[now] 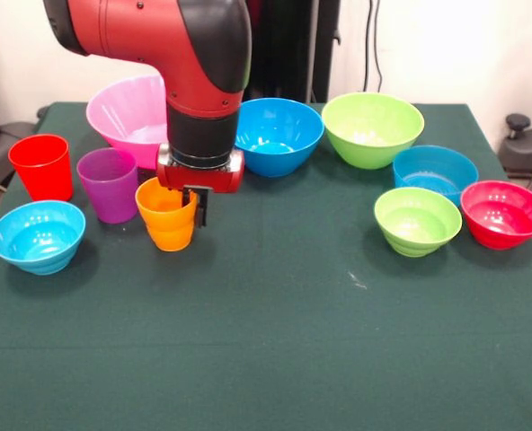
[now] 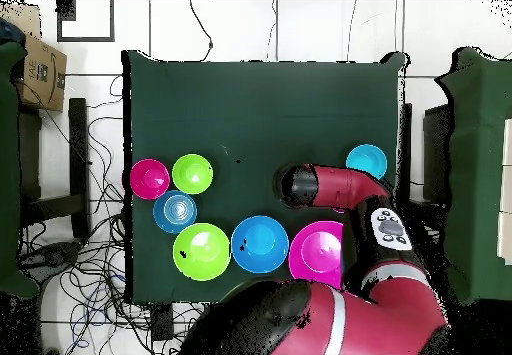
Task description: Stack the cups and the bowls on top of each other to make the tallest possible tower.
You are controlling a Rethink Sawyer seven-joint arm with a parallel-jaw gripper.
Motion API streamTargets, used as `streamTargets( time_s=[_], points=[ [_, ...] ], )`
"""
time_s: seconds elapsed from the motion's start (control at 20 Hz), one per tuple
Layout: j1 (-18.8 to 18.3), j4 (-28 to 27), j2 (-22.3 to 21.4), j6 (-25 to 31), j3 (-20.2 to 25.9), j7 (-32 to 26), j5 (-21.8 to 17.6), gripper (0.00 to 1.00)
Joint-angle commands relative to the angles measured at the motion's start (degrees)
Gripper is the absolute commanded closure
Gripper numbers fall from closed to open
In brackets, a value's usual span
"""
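The orange cup (image 1: 165,221) stands on the green table, just right of the purple cup (image 1: 109,184) and the red cup (image 1: 41,166). My gripper (image 1: 199,210) comes straight down on the orange cup's right rim, one finger inside and one outside, close together on the wall. The big pink bowl (image 1: 127,112) lies behind the cups, and a small light blue bowl (image 1: 37,235) in front of them. In the overhead view the arm (image 2: 330,186) hides the gripper and all three cups.
The mid-sized blue bowl (image 1: 279,135) and lime bowl (image 1: 372,128) stand at the back. A small blue bowl (image 1: 435,171), small lime bowl (image 1: 417,220) and red bowl (image 1: 504,213) cluster at the right. The table (image 1: 266,341) stretches green in front.
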Motion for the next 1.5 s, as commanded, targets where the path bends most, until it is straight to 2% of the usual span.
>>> streamTargets(
  time_s=[0.05,0.5,0.85,1.5],
  points=[
    [3.9,-1.9,3.3,-4.6,2.4,12.7,3.6,1.0],
    [6.9,-1.6,3.0,-5.0,0.6,13.9,7.4,1.0],
    [10.4,-2.6,4.4,-6.5,-1.7,17.3,9.2,1.0],
    [14.4,-2.8,5.4,-7.8,-3.6,20.7,12.3,1.0]
  ],
)
